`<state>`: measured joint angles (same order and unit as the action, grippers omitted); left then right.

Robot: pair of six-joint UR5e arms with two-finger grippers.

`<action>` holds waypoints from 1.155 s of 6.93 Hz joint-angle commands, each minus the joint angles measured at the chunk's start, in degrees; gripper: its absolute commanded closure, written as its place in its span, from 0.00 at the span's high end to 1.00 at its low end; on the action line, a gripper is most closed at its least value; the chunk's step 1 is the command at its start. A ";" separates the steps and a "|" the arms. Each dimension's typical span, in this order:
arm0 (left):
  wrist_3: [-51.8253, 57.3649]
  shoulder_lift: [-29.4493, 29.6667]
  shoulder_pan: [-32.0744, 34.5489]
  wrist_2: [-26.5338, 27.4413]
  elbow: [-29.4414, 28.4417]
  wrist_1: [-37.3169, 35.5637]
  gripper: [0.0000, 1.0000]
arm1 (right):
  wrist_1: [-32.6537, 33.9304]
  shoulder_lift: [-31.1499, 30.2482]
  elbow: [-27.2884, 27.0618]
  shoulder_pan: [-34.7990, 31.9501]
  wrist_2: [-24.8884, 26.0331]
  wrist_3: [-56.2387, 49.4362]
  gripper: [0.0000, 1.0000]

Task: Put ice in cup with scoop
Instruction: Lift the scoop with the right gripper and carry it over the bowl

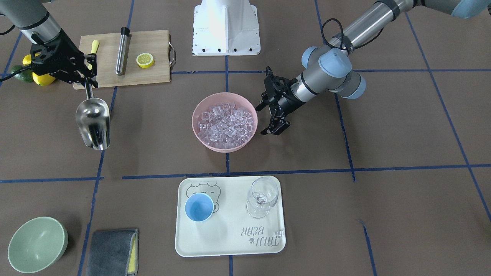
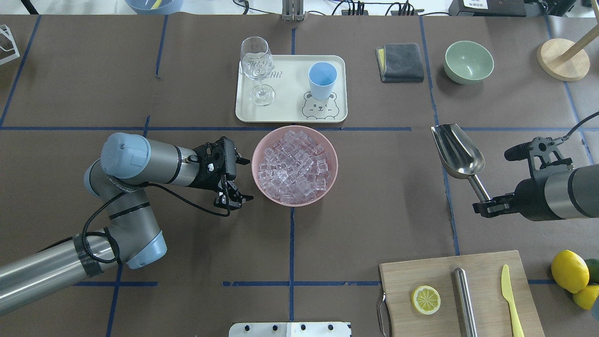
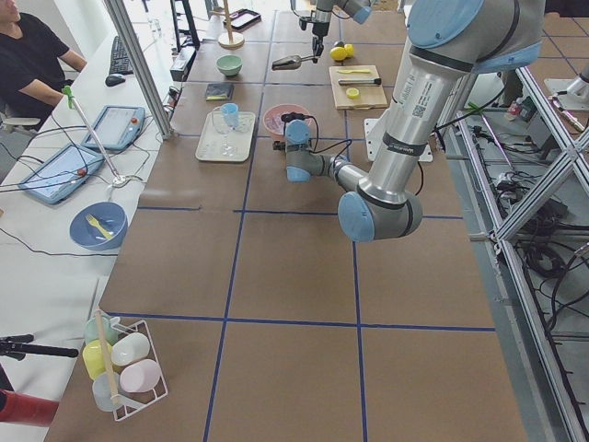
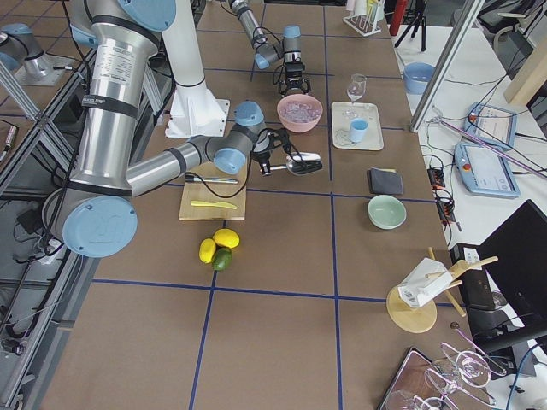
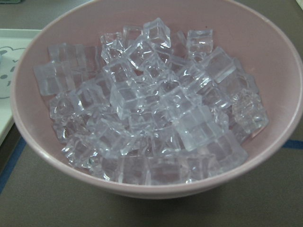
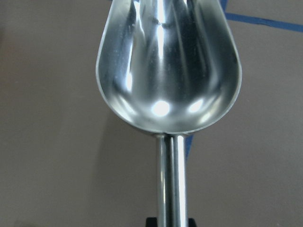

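The ice (image 2: 295, 166) is a heap of clear cubes in a pink bowl (image 2: 255, 164) at mid-table; it fills the left wrist view (image 5: 151, 109). My left gripper (image 2: 244, 180) is open and empty, just beside the bowl's rim on the robot's left. The light-blue cup (image 2: 322, 79) stands upright and empty on a cream tray (image 2: 290, 112), beyond the bowl. My right gripper (image 2: 486, 203) is shut on the thin handle of the steel scoop (image 2: 457, 150). The scoop is empty (image 6: 168, 61) and held above the table, well to the right of the bowl.
A clear wine glass (image 2: 256, 65) stands on the tray beside the cup. A cutting board (image 2: 486, 271) at the near right holds a lemon half (image 2: 426, 299), a steel cylinder (image 2: 464, 299) and a yellow knife (image 2: 510, 295). A green bowl (image 2: 469, 61) and a grey cloth (image 2: 400, 62) lie at the far right.
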<state>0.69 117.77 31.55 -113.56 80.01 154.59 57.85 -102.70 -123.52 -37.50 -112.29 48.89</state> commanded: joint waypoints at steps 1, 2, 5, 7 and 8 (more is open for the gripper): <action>0.19 0.00 0.00 0.09 0.05 0.01 1.00 | 0.07 1.88 -1.72 2.33 -0.65 -12.62 0.00; 0.19 0.00 0.00 0.09 0.05 0.01 1.00 | 0.41 3.80 -1.99 2.34 -1.60 -19.29 0.00; 0.19 0.00 0.00 0.09 0.05 0.01 1.00 | 17.27 18.77 -2.08 3.04 -3.02 -24.43 0.00; 0.19 -0.08 0.00 0.18 -0.12 0.01 1.00 | 31.97 28.56 -2.17 4.53 -2.05 -26.64 0.00; 0.19 -0.08 0.00 0.18 -0.21 0.01 1.00 | 45.89 36.18 -2.17 4.45 -2.05 -32.49 0.00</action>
<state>0.88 117.70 31.55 -113.39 79.91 154.60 89.32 -74.72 -125.65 -33.21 -114.45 21.64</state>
